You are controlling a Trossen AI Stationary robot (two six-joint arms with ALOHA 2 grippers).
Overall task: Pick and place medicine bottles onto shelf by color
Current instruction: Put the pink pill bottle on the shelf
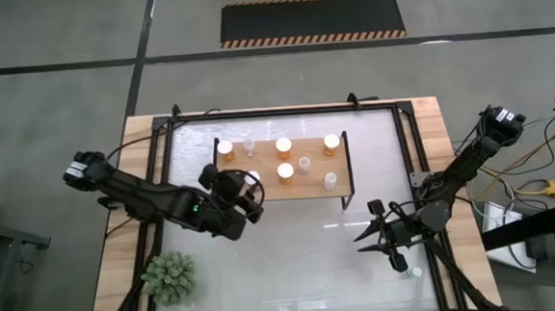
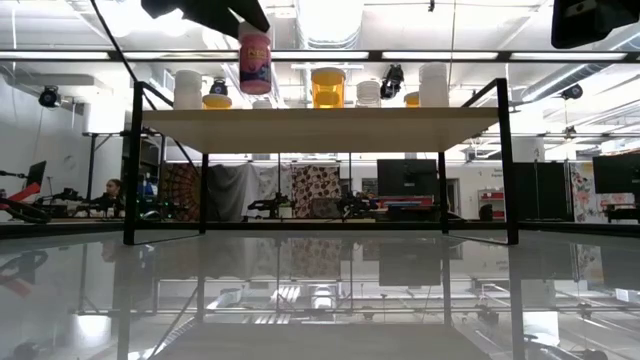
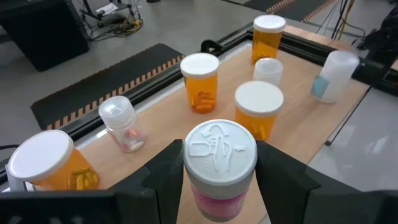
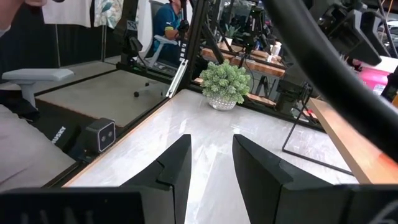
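The shelf [image 1: 270, 193] stands mid-table on thin black legs. On it stand several white-capped bottles: orange ones [image 3: 200, 84] [image 3: 258, 112] [image 3: 268, 37] [image 3: 53, 165], clear ones [image 3: 122, 124] [image 3: 268, 70] and a white one [image 3: 336, 74]. My left gripper [image 1: 251, 183] is shut on a pink-bodied, white-capped bottle [image 2: 255, 60] above the shelf's near left part. My right gripper [image 1: 384, 234] is only slightly open and empty over the table, to the right of and nearer than the shelf. My left gripper pinches the pink bottle between its two fingers [image 3: 165, 171], one on each side of the cap [image 3: 217, 202]. The fingers come slanting down from the table's left. The bottle stands upright, its base [image 2: 255, 90] lifted a little clear of the shelf board.
A green spiky plant [image 1: 172, 276] stands at the table's near left corner. A small white object [image 1: 417, 272] lies near the right front, beside my right gripper. A black frame [image 1: 161, 143] runs round the glossy tabletop. People sit in the room beyond [image 4: 168, 25].
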